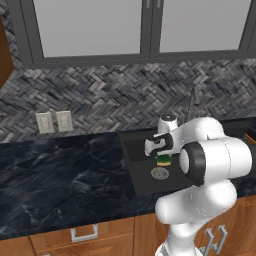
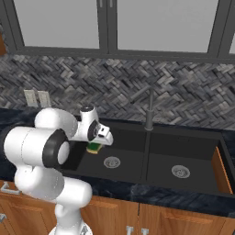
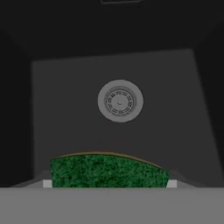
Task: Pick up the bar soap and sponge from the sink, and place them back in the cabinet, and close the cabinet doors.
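Left base view: the white arm reaches forward over the black marble counter [image 1: 60,170] with its gripper [image 1: 163,156] pointing down above the left basin of the sink [image 1: 137,165]; the sponge [image 1: 163,160], green over yellow, sits directly under the hand, raised above the round silver drain [image 1: 159,173]. Behind the sink stand the dark faucet [image 1: 193,100], the herringbone backsplash [image 1: 110,95] with two wall outlets [image 1: 54,121], and the grey-framed frosted-glass cabinets [image 1: 95,25]; a brown wooden edge [image 1: 250,138] shows at the right margin. Right base view: the gripper [image 2: 97,143] hangs over the left basin, and the sponge [image 2: 94,147] lies at its tips, clear of the drain [image 2: 111,161] below and beside it. The sink [image 2: 183,151] shows both basins, the right one with its own drain [image 2: 181,171], divided at the faucet [image 2: 149,110]; a brown wooden panel [image 2: 220,170] stands at the sink's right end. Hand view: the sponge [image 3: 108,171] spans the lower frame, green face toward the camera, with a thin yellow line along its upper edge; pale finger pads [image 3: 47,183] touch it at both ends, so the fingers are closed on the sponge, set about its length apart. Beyond it lies the basin floor with the drain [image 3: 120,100].
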Robot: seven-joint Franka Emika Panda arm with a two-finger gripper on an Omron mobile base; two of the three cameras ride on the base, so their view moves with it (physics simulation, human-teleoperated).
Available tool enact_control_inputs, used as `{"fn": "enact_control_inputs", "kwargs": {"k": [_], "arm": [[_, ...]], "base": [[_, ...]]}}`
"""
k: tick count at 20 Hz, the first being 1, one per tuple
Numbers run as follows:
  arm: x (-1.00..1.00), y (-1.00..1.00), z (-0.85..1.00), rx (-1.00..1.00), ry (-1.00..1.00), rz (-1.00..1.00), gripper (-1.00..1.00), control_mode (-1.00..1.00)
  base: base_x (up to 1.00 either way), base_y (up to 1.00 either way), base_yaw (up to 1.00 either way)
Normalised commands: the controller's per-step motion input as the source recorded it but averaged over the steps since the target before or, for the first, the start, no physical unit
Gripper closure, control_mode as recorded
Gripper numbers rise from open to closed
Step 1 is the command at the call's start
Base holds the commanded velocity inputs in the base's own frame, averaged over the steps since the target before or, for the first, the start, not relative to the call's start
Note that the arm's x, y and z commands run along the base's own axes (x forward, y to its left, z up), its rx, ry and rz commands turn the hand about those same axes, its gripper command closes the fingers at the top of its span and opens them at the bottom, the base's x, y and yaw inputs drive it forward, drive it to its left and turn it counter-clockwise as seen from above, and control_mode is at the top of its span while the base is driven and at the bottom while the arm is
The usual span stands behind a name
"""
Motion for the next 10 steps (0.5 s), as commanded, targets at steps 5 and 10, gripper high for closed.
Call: {"fn": "enact_control_inputs", "kwargs": {"k": [5,10], "arm": [[-0.50,0.00,0.55,-0.01,0.00,0.00,1.00,-1.00],[-0.50,0.00,0.61,0.00,0.00,0.00,1.00,-1.00]], "base": [[0.00,0.00,0.00],[0.00,0.00,0.00]]}}
